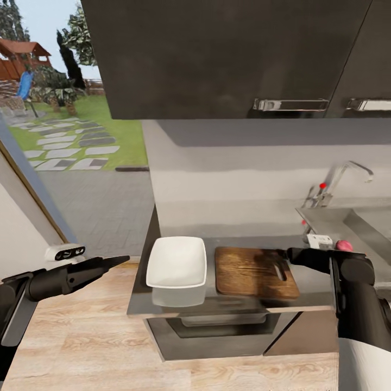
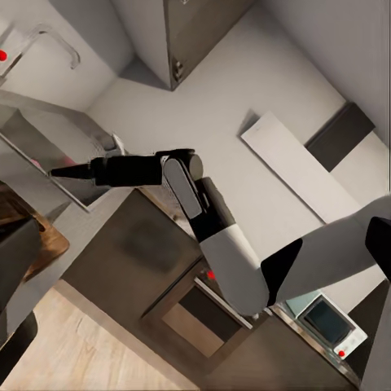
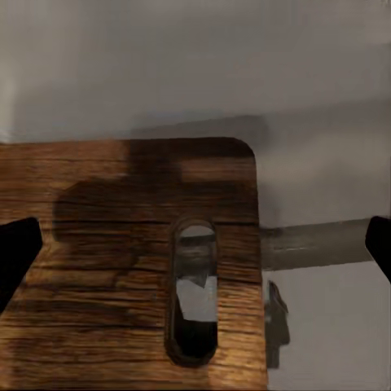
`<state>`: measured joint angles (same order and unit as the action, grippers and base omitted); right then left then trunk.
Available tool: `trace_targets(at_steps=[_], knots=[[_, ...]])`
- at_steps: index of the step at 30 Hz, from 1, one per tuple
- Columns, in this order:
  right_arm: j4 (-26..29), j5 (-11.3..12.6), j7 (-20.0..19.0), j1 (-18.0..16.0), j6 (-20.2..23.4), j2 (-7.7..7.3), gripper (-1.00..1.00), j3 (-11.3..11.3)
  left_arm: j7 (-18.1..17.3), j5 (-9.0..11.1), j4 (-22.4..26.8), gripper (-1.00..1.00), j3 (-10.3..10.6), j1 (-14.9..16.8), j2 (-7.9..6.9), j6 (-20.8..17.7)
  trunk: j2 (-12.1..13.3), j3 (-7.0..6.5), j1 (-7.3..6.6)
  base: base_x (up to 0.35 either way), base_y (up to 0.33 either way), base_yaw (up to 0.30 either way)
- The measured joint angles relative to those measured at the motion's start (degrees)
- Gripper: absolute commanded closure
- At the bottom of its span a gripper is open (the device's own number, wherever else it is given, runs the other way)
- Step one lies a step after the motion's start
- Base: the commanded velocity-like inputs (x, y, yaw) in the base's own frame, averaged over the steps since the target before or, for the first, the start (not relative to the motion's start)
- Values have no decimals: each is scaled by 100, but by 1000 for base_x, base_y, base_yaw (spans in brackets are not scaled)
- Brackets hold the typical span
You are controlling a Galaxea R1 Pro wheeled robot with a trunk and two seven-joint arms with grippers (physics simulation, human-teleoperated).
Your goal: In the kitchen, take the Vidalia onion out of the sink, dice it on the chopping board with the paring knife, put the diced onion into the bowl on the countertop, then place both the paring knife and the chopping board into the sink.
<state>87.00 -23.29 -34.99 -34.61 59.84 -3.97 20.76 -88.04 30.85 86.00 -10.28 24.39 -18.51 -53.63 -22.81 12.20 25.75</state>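
On the dark grey surface [image 1: 320, 282], under dark wall cupboards and beside a garden window, lie one white bowl [image 1: 177, 262] and one brown chopping board [image 1: 254, 271], side by side. Farther right is the sink [image 1: 358, 222] with its tap. One right hand [image 1: 287, 255] hovers over the board's slot end, fingers spread open; one left hand [image 1: 111, 263] hangs off the surface's edge, also open.
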Motion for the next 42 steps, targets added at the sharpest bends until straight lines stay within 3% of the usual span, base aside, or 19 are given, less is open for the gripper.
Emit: trace_targets(at_steps=[2,5,6,7,10,11,15,21,32,36,38,42], knots=[[47,160,-324,18,0,-29,-100,119,-4,-2,6,-100,0,-2,0,3,0,-13,0,0,0,-208],[99,514,-1516,77,-4,-183,-100,499,-11,-3,26,-100,2,-1,-1,8,0,-33,0,0,0,-215],[98,645,-2634,164,-20,-439,-100,779,-48,-5,48,-100,4,-1,-2,9,0,-40,0,0,-5,-218],[87,696,-3197,200,-19,-574,-100,924,-95,-6,60,-100,8,0,-1,9,-1,-47,0,0,-16,-218],[61,903,-3899,275,-69,-785,-100,1151,-177,-12,77,-100,70,1,-1,13,0,-67,0,0,-137,-219],[49,1569,-4143,415,-340,-926,-100,1254,-178,-27,85,-100,310,0,-7,16,0,-74,-2,0,-263,-219],[-151,2085,-4238,502,-456,-1138,-100,1271,-179,-47,87,-100,448,1,-9,18,0,-102,0,0,-289,-219],[-919,2299,-4266,522,-673,-1370,-100,1247,-179,-72,88,-100,486,-4,-2,20,1,-143,0,0,-264,-219],[-1068,2391,-4272,524,-891,-1541,-100,1157,-179,-79,89,-100,525,-1,4,490,1,-219,0,0,-196,-219],[-1057,2387,-4267,524,-966,-1552,-100,989,55,-84,90,-100,685,-1,66,554,2,-247,-1,50,-217,-222],[-1052,2387,-4263,524,-990,-1554,-100,928,325,-85,88,-100,925,0,150,599,1,-260,-1,125,-273,-236],[-1056,2373,-4262,524,-988,-1552,-100,921,376,-91,89,-100,976,0,224,605,2,-285,-2,144,-279,-241]])
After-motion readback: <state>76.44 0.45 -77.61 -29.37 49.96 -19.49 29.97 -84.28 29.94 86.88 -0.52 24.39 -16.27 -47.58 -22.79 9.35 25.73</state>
